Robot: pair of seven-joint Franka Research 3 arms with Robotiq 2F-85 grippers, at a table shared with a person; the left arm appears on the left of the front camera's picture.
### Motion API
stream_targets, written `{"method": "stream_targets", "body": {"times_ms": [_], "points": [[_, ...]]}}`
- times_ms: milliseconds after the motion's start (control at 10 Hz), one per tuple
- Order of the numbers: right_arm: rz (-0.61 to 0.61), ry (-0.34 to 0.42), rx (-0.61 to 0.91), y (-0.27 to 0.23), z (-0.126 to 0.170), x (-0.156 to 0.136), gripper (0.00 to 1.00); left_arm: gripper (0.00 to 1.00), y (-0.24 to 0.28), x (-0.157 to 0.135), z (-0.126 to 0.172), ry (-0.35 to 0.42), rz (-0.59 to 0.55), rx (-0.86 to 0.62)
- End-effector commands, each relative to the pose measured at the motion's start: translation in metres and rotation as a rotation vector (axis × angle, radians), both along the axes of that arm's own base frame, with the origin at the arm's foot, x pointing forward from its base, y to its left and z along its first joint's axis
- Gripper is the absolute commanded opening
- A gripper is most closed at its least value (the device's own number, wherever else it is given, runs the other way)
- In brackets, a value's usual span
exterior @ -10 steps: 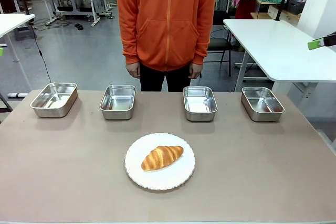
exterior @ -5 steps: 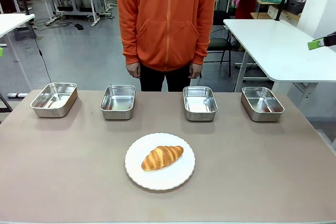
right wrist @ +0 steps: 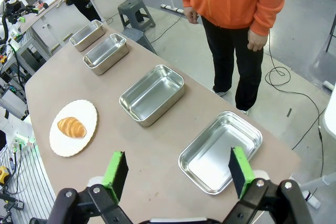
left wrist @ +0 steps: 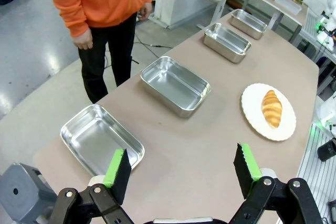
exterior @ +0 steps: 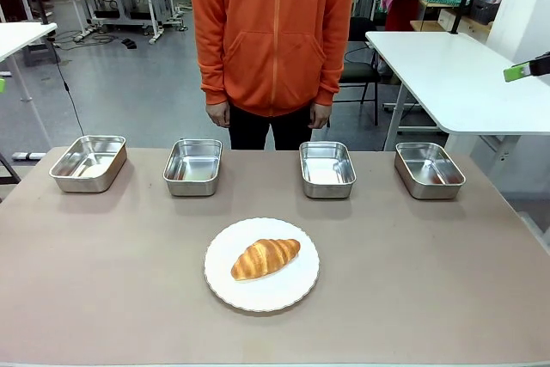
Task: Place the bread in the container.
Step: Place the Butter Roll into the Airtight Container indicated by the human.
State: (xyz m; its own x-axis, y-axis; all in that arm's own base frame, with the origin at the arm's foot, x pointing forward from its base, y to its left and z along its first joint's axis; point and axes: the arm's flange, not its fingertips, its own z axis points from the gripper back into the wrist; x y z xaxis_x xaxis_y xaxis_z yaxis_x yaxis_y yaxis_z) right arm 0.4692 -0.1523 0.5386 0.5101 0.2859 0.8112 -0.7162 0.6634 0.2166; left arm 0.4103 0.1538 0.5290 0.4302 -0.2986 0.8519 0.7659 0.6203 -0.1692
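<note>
Both the left hand [left wrist: 182, 167] and right hand [right wrist: 177, 172] hang spread open and empty while the croissant [exterior: 265, 258] lies on the white plate [exterior: 302, 292], on the tabletop [exterior: 430, 281] near the four steel pans [exterior: 327, 169], so best straddle its narrow width and pinch gently to spare the crust.

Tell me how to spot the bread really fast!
Find the brown table in front of the person in the orange hoodie. Nearer the camera than the row of four shiny metal pans sits a round white plate, with the bread lying on it. It is the only golden-brown crescent; its neighbours are silver or white.
</note>
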Motion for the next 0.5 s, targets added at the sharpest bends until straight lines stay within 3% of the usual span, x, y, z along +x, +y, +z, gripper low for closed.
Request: {"method": "stream_targets", "body": {"times_ms": [0,400], "points": [[-0.005,-0.008,-0.002,0.0012,0.0009,0.0008,1.00,1.00,0.0007,-0.0006,0.0003,-0.003,0.001,-0.001],[-0.005,-0.008,-0.002,0.0012,0.0009,0.0008,1.00,1.00,0.0007,-0.0006,0.0003,-0.003,0.001,-0.001]]}}
